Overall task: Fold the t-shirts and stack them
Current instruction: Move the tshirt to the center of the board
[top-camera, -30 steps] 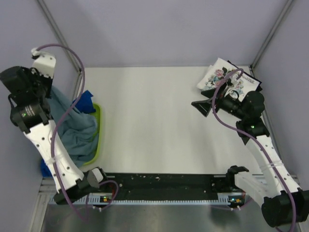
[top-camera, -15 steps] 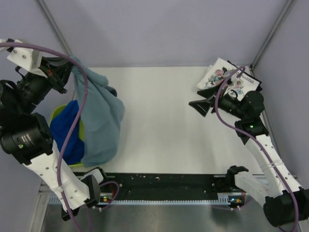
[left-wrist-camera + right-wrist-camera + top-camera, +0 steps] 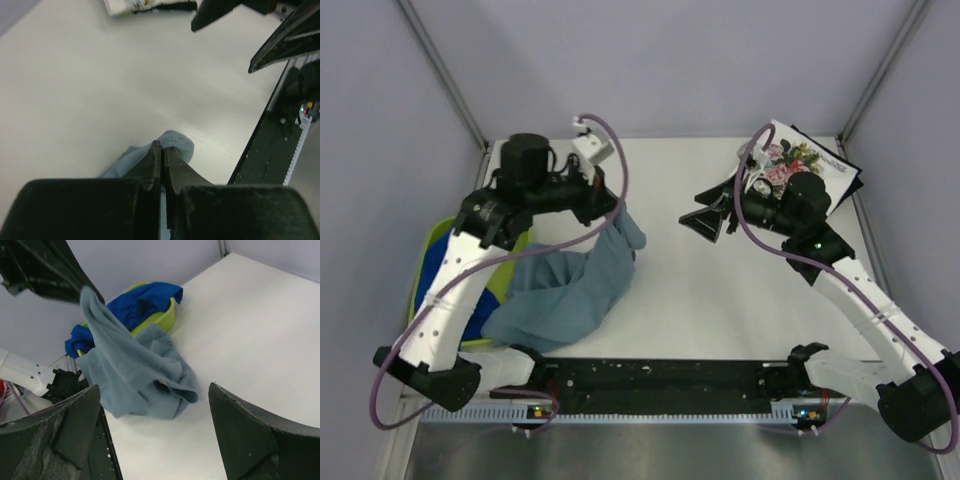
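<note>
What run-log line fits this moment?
left gripper: shut on grey shirt | grey shirt: draped onto table | right gripper: open, empty | blue shirt: in tray

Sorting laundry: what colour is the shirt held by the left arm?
Grey-blue shirt; best in the right wrist view.

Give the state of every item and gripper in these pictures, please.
left gripper: shut on grey-blue t-shirt, holding one end up
right gripper: open, empty
grey-blue t-shirt: unfolded, draped from tray onto table
royal blue t-shirt: crumpled in tray
floral t-shirt: folded, far right corner
</note>
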